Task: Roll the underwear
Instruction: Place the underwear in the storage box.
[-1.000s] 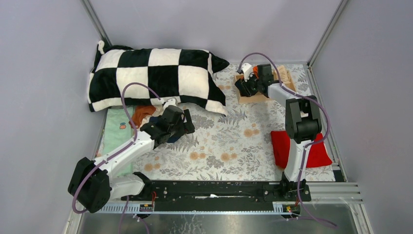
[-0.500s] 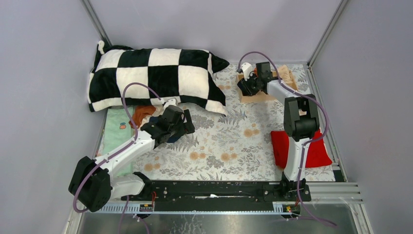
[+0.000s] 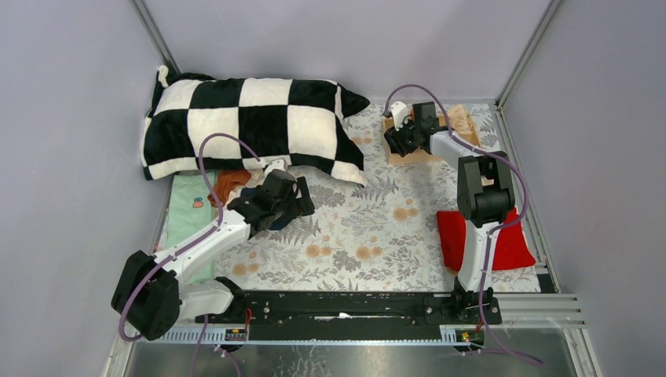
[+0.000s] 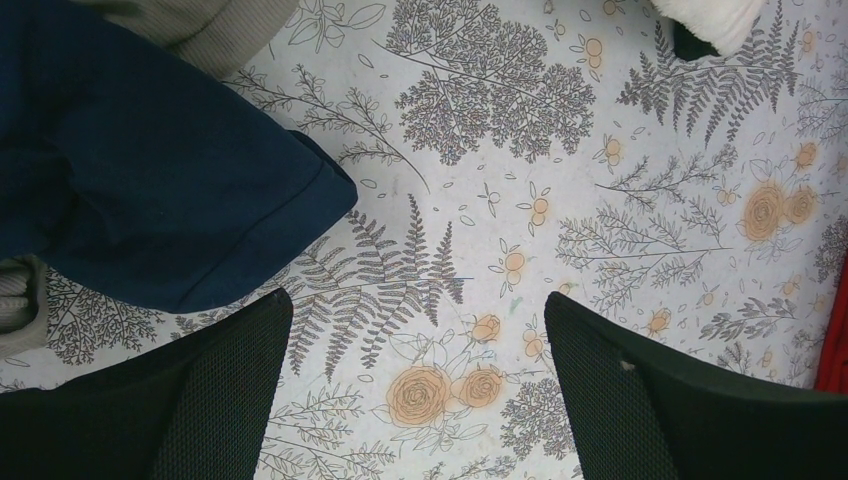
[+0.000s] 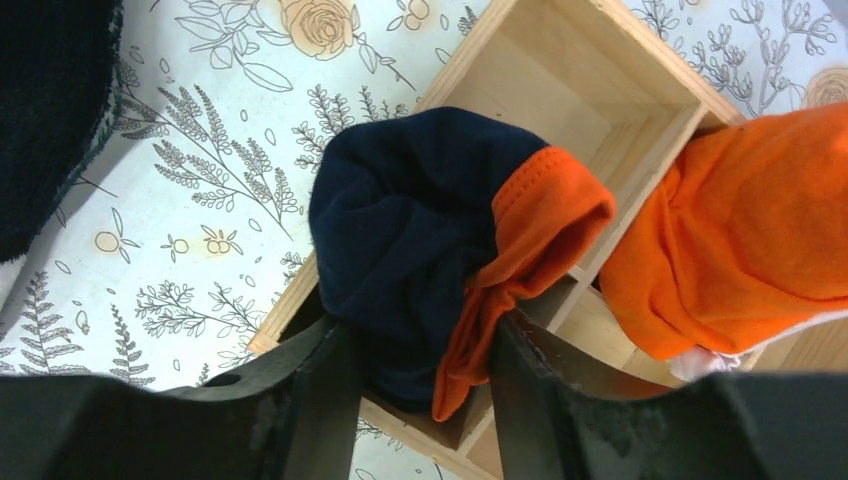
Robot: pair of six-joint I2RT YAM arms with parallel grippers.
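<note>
In the right wrist view a rolled navy underwear (image 5: 410,220) with orange trim (image 5: 540,220) sits between the fingers of my right gripper (image 5: 425,370), over a compartment of a wooden box (image 5: 560,70). Both fingers touch the cloth. A bright orange underwear (image 5: 750,230) lies in the box beside it. From above, my right gripper (image 3: 398,140) is at the box's (image 3: 465,122) left end. My left gripper (image 4: 420,390) stands open over the flowered sheet, beside a navy cloth (image 4: 150,180). A rust-brown underwear (image 3: 229,182) lies by the left gripper (image 3: 297,206).
A black-and-white checked pillow (image 3: 251,126) lies at the back left. A red cloth (image 3: 451,239) lies under the right arm near the right edge. A pale green mat (image 3: 184,212) runs along the left side. Beige ribbed cloth (image 4: 220,30) lies above the navy one.
My right gripper has shifted slightly back and right over the wooden box with the navy underwear between its fingers. The left arm has not moved.
</note>
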